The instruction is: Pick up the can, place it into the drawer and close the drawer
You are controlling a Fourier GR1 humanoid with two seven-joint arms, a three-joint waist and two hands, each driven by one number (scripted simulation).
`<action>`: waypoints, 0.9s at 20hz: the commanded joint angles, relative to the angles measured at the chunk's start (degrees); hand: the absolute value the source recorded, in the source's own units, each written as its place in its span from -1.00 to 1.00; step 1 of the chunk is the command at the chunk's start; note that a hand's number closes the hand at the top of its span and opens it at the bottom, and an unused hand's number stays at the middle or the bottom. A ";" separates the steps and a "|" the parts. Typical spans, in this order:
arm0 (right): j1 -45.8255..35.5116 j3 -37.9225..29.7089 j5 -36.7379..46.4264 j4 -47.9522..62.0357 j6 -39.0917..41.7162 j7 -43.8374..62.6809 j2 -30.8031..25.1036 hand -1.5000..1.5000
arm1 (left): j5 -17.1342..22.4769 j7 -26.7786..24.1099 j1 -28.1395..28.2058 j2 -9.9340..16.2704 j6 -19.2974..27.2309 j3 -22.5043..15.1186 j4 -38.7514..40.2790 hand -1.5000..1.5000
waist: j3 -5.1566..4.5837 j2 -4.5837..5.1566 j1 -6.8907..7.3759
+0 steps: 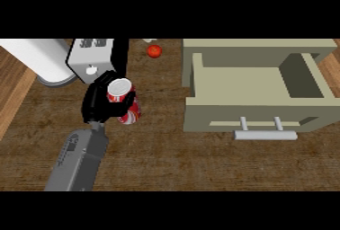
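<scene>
While your left hand (100,101) is curled round the can (125,101), fingers and thumb wrapped about its red side with the silver top showing above them, the thing to mind is that the drawer (262,81) lies well off to the right of it, across a bare stretch of the wooden tabletop (172,157). You see the can tilted a little, its top leaning toward the far left and its base toward you, and you cannot tell from this view whether its base touches the tabletop or has come off it. Your left forearm comes in from the lower edge at the left, so the carry ahead, as I judge it, is a sideways sweep to the right, with the can lifted over the drawer's near wall before it goes down into the open tray. Your right hand shows nowhere, so the left looks to be the only one placed to do this. Note the drawer is pulled out toward you, its handle (266,134) on the near face, which is where you would push once the can sits inside. Behind your hand stand a toaster (90,58) and a white cylinder (40,60), and a small red fruit (154,51) lies farther back; all sit clear of the path to the right.
</scene>
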 commanded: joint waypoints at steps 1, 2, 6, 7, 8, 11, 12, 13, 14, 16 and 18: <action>-0.07 -1.48 -0.14 1.41 1.43 -0.87 0.27 -1.00 | -1.37 8.84 -0.07 -0.24 6.48 -3.44 -11.62 1.00 | 0.01 0.11 -0.13; 0.19 -0.88 -1.04 -1.12 -0.25 1.55 0.39 -1.00 | -0.15 9.70 1.11 -0.25 9.85 -7.84 -15.22 1.00 | -0.01 0.04 -0.12; 0.21 2.11 -0.09 -3.33 -3.58 1.67 0.64 -1.00 | -2.64 13.71 -7.22 0.70 12.04 -4.85 -12.11 1.00 | -0.04 0.34 -0.70; -1.65 -2.76 -2.53 2.41 0.26 0.35 -1.93 -1.00 | -2.64 16.85 -4.95 -0.24 14.43 -8.35 -17.44 1.00 | -0.02 0.24 -0.47; 1.05 0.03 0.41 0.51 0.16 -2.22 0.62 -1.00 | -3.12 17.94 -7.64 -0.05 14.46 -6.57 -16.22 1.00 | -0.01 0.28 -0.71; -4.95 1.19 3.11 0.81 -3.09 1.31 -0.47 -1.00 | -3.67 17.17 -9.96 -0.25 17.04 -9.73 -14.16 1.00 | -0.03 0.43 -0.59; -3.54 1.56 1.72 -2.03 -3.68 3.28 0.15 -1.00 | -4.73 20.61 -7.49 -0.25 19.41 -12.09 -21.46 1.00 | -0.03 0.29 -0.36; -4.10 1.73 4.17 2.44 -1.24 0.01 0.62 -1.00 | -4.54 20.32 -11.02 -0.25 22.86 -13.40 -18.30 1.00 | -0.01 0.36 -0.64; -2.16 1.57 1.82 0.31 -1.44 0.39 0.63 -1.00 | -4.05 23.51 -13.95 -0.25 24.11 -13.09 -17.65 1.00 | -0.02 0.33 -0.89; -2.37 0.69 1.30 1.23 0.24 0.57 0.56 -1.00 | -3.22 19.57 -15.79 -0.25 22.45 -12.28 -12.58 1.00 | -0.03 0.42 -1.02; -2.15 1.93 2.35 0.96 -0.36 -0.63 0.64 -1.00 | -2.92 20.03 -22.96 -0.25 25.32 -11.69 -7.72 1.00 | -0.03 0.52 -1.47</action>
